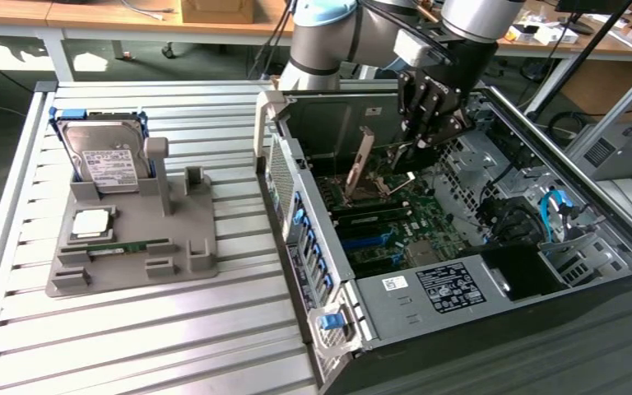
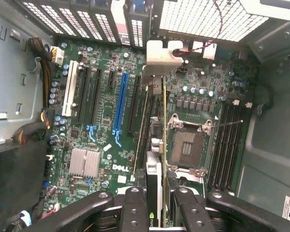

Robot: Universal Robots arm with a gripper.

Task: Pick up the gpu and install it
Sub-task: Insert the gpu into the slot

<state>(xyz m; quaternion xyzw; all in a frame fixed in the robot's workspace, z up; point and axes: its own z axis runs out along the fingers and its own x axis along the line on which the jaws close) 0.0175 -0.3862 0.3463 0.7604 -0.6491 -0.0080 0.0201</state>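
The gpu point(image 1: 361, 158) hangs inside the open computer case point(image 1: 327, 271), a thin brownish card held on edge above the motherboard point(image 1: 404, 222). My gripper point(image 1: 415, 150) is shut on it from above. In the wrist view the gpu point(image 2: 163, 121) shows edge-on between my black fingers point(image 2: 134, 209), and my gripper point(image 2: 157, 212) clamps its near end. The card's metal end bracket point(image 2: 160, 54) points toward the case's rear grille. It hovers between the blue slot point(image 2: 120, 106) and the CPU socket point(image 2: 187, 147), above a black slot.
On the exterior view's left, a grey holder point(image 1: 129, 247) on the slatted table carries a silver hard drive point(image 1: 105, 156), a CPU chip point(image 1: 90, 222) and a green RAM stick point(image 1: 129, 245). Case walls, cables point(image 2: 36, 130) and a heatsink point(image 2: 84, 162) surround the board.
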